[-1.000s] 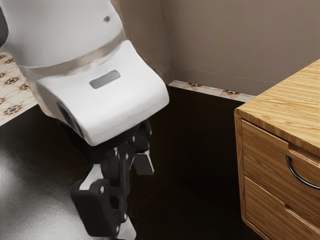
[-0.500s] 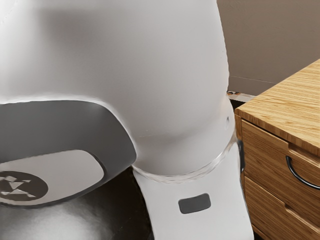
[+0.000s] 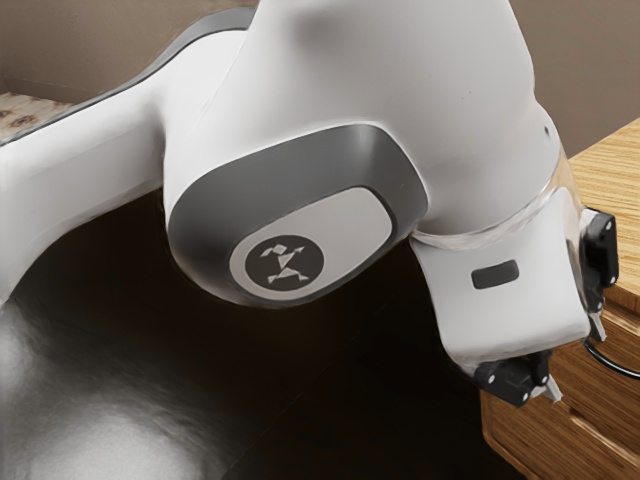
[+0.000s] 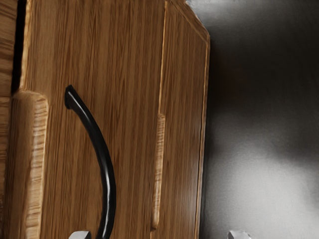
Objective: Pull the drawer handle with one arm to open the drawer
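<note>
At the exterior view's left the white arm comes in over the dark floor and bends down toward the right, its bulk covering most of the room behind it. At its end the claw hangs just in front of the wooden desk on the exterior view's right. Its two black fingers are spread wide, one higher and one lower against the wood, and they hold nothing. The drawer is the upper one in the desk's face. From the hand's camera its front looks flush with the panel beside it, so I judge it not yet pulled out. The handle, a thin black bow fixed to that front, lies close under the hand. One of the fingertips shows right beside the bow's near end, while the other sits well apart, out past the desk's edge and over the floor. The bow is therefore near one finger, not centred in the gap, and neither finger appears to press on it. The step in hand looks like the last of the approach and the lining-up for the grasp. The next move likely calls for a small sideways shift so the bow sits midway between the fingers. After that comes a short advance to bring the fingers around it, a firm close, and a straight pull away from the desk's face. A crooked pull could let the thin bow slip out of the grip.
</note>
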Controlling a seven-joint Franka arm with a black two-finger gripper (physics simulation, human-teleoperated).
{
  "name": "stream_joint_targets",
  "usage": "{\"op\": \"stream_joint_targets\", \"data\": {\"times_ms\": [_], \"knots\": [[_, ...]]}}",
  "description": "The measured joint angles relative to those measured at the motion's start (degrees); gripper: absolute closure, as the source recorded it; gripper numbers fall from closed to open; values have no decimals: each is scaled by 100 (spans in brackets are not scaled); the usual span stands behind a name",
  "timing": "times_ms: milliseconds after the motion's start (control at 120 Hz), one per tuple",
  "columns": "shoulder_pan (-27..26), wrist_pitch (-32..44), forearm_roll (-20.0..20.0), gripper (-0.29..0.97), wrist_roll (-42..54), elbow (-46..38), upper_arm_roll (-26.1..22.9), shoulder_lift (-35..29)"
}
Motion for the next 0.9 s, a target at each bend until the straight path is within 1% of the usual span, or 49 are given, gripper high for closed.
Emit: {"op": "stream_joint_targets", "data": {"times_ms": [92, 242, 325, 517, 700, 900], "knots": [[-101, 135, -34, 38, 166, 41, 2, 102], [-512, 278, -43, 38, 378, 29, 1, 136], [-619, 324, -33, 39, 474, 26, 48, 137], [-391, 381, -8, 39, 664, 13, 138, 177], [-525, 423, -8, 39, 784, -58, 234, 279], [-462, 442, -6, 39, 893, -89, 306, 161]]}}
